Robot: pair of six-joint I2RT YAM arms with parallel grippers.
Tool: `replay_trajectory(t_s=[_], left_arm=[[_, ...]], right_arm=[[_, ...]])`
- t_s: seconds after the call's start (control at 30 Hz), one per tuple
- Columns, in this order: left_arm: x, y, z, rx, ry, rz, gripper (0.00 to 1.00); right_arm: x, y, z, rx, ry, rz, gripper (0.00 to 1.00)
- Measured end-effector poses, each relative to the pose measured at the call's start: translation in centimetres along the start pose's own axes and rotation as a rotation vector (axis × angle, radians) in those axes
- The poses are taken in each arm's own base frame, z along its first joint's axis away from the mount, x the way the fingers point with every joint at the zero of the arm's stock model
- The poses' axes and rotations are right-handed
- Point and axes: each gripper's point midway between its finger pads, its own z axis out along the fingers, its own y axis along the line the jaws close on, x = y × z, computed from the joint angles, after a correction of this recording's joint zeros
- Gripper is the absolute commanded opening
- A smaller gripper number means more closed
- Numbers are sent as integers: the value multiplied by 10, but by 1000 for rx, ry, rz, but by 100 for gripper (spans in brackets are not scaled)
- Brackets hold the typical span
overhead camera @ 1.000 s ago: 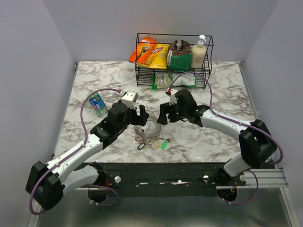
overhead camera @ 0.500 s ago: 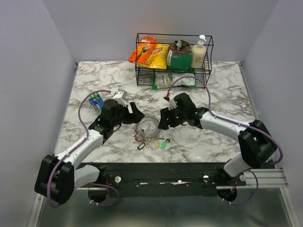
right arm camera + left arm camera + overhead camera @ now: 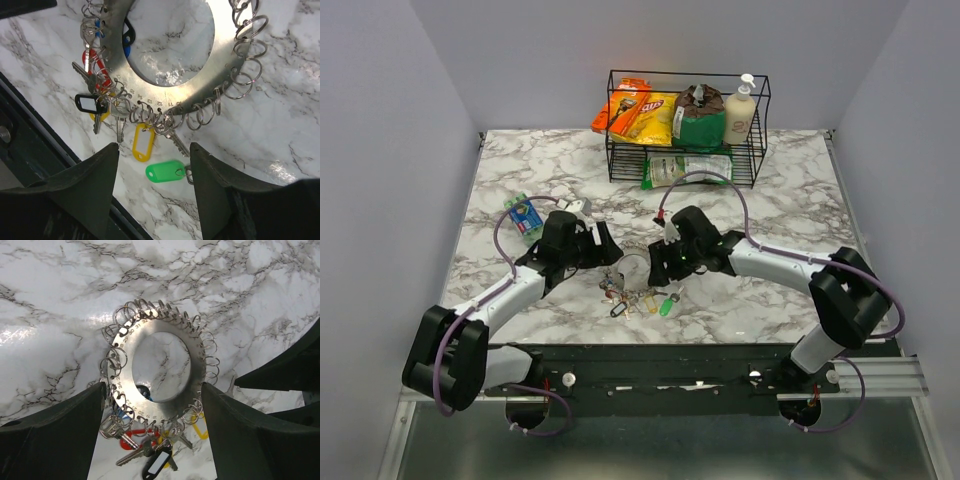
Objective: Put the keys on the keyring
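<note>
Keyring flat on the counter, mid near edge, keys on its near side.
We see the left gripper spread above the keyring's left edge and the right gripper spread above the keys, neither pinching. The far-edge wire basket holds chip bags, a green bag, a soap bottle and a lower-shelf packet.
</note>
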Motion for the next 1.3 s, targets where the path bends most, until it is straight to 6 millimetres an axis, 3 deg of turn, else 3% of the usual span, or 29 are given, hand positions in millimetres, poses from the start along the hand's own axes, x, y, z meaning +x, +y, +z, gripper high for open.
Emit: replay_trajectory(t_s=[0.1, 0.23, 0.43, 0.7, 0.77, 0.97, 1.1, 1.3], left_arm=[[4, 7, 0, -40, 17, -9, 81], [6, 12, 0, -66, 28, -13, 64], [11, 18, 3, -90, 46, -16, 51], [22, 30, 9, -129, 75, -26, 50], [23, 33, 9, -140, 75, -28, 53], [19, 39, 8, -157, 62, -26, 52], [21, 44, 5, -167, 58, -32, 53], [16, 67, -2, -227, 29, -78, 64]], right_arm=[[-12, 2, 0, 4, -19, -5, 67], [-27, 6, 1, -1, -47, -13, 67], [-36, 9, 1, -7, -63, -19, 67], [-40, 13, 3, -26, -63, -22, 67], [-42, 14, 4, -35, -62, -22, 67], [-57, 23, 12, -60, -78, -29, 66], [-69, 36, 22, -87, -84, -32, 66], [-78, 51, 47, -100, -58, -13, 66]])
